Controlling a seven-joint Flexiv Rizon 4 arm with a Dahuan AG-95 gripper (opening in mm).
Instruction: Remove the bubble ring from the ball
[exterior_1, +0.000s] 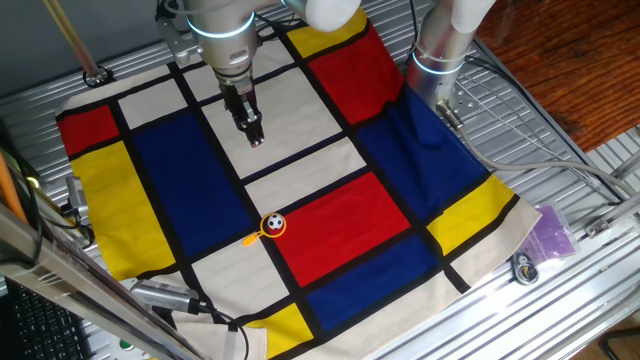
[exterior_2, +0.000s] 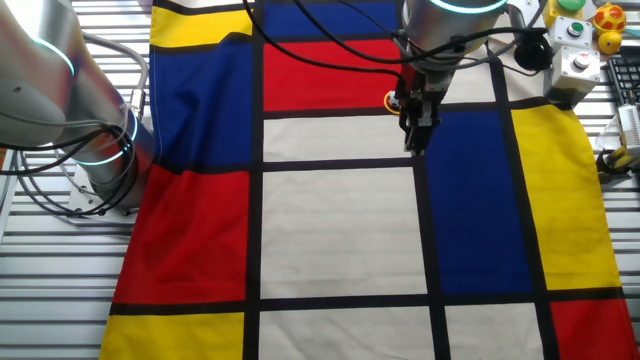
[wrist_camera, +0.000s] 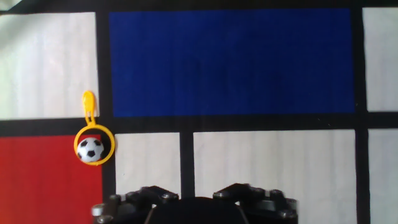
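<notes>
The ball (exterior_1: 274, 224), white with black patches, lies on the checked cloth (exterior_1: 330, 150) at the corner of a red square. The orange-yellow bubble ring (exterior_1: 266, 231) lies flat around it, handle pointing to a white square. In the hand view the ball (wrist_camera: 92, 150) sits inside the ring (wrist_camera: 76, 144) at the left, handle up. In the other fixed view only part of the ring (exterior_2: 389, 99) and ball shows beside the gripper (exterior_2: 413, 145). My gripper (exterior_1: 254, 137) hangs over a white square, well away from the ball, fingers together and empty. Its fingers (wrist_camera: 155, 194) fill the hand view's bottom edge.
A second arm's base (exterior_1: 438, 55) stands on the cloth's far edge, with cables trailing off it (exterior_2: 100, 140). A button box (exterior_2: 575, 40) sits at one table corner. A purple bag (exterior_1: 551, 232) and small metal parts lie on the slatted table beside the cloth.
</notes>
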